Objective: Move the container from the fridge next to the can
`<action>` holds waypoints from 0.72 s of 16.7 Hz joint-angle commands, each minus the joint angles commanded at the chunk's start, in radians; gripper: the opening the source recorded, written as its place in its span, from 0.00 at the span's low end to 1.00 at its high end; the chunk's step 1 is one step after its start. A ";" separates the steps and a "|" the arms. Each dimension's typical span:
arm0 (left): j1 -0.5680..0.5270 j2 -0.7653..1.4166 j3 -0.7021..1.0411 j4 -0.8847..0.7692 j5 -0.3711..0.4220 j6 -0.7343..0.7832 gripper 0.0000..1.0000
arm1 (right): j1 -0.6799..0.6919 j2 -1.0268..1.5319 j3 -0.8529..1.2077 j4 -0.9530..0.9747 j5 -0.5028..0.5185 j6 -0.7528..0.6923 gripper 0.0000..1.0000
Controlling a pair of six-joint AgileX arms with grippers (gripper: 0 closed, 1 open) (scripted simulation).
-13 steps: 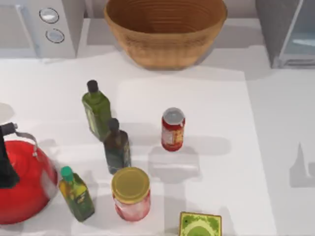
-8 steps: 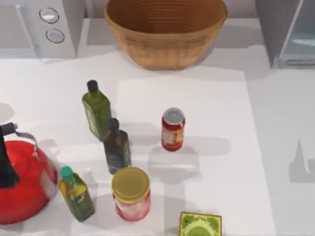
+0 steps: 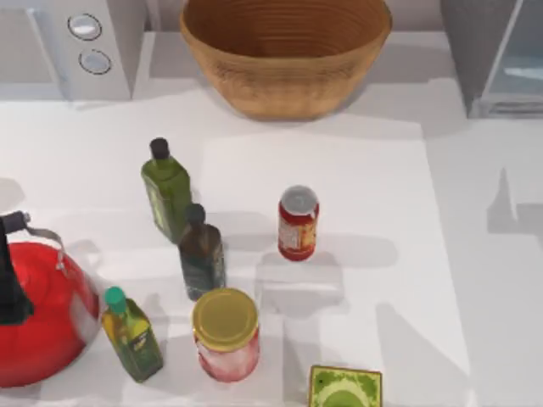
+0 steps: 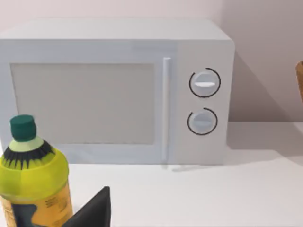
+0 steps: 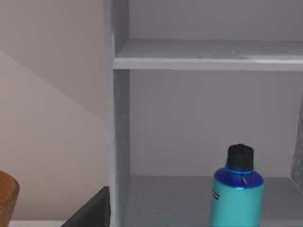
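One container [image 5: 238,193] upright inside fridge [image 5: 119,142], right wrist view.

The table [image 3: 475,254] is white. The can [image 3: 298,223] is red with a silver top and pale label marks. The jar [image 3: 226,335] is pink with a yellow lid. The kettle [image 3: 38,314] is red with a black handle. One bottle [image 3: 166,190] is olive green with a black cap, another [image 3: 202,253] dark green, the third [image 3: 131,333] yellow-green with a green cap. The basket [image 3: 284,47] is tan and ribbed. The microwave [image 4: 118,90] is white with a grey window. The fridge [image 5: 189,118] is grey inside. The container [image 5: 238,194] is cyan with a blue collar and black cap. The box [image 3: 344,388] is green with a yellow edge.
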 joint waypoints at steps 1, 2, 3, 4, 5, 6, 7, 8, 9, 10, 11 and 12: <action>0.000 0.000 0.000 0.000 0.000 0.000 1.00 | -0.011 0.116 0.050 0.056 -0.011 0.001 1.00; 0.000 0.000 0.000 0.000 0.000 0.000 1.00 | -0.023 0.236 0.101 0.113 -0.023 0.002 1.00; 0.000 0.000 0.000 0.000 0.000 0.000 1.00 | -0.034 0.359 0.152 0.171 -0.034 0.003 1.00; 0.000 0.000 0.000 0.000 0.000 0.000 1.00 | -0.046 0.482 0.203 0.228 -0.045 0.004 1.00; 0.000 0.000 0.000 0.000 0.000 0.000 1.00 | -0.058 0.605 0.253 0.284 -0.056 0.005 1.00; 0.000 0.000 0.000 0.000 0.000 0.000 1.00 | -0.069 0.725 0.303 0.340 -0.067 0.005 1.00; 0.000 0.000 0.000 0.000 0.000 0.000 1.00 | -0.081 0.841 0.351 0.394 -0.077 0.006 1.00; 0.000 0.000 0.000 0.000 0.000 0.000 1.00 | -0.092 0.953 0.397 0.446 -0.086 0.006 1.00; 0.000 0.000 0.000 0.000 0.000 0.000 1.00 | -0.103 1.057 0.442 0.496 -0.095 0.006 1.00; 0.000 0.000 0.000 0.000 0.000 0.000 1.00 | -0.113 1.153 0.484 0.543 -0.103 0.006 1.00; 0.000 0.000 0.000 0.000 0.000 0.000 1.00 | -0.122 1.239 0.523 0.586 -0.110 0.005 1.00; 0.000 0.000 0.000 0.000 0.000 0.000 1.00 | -0.131 1.315 0.559 0.626 -0.117 0.005 1.00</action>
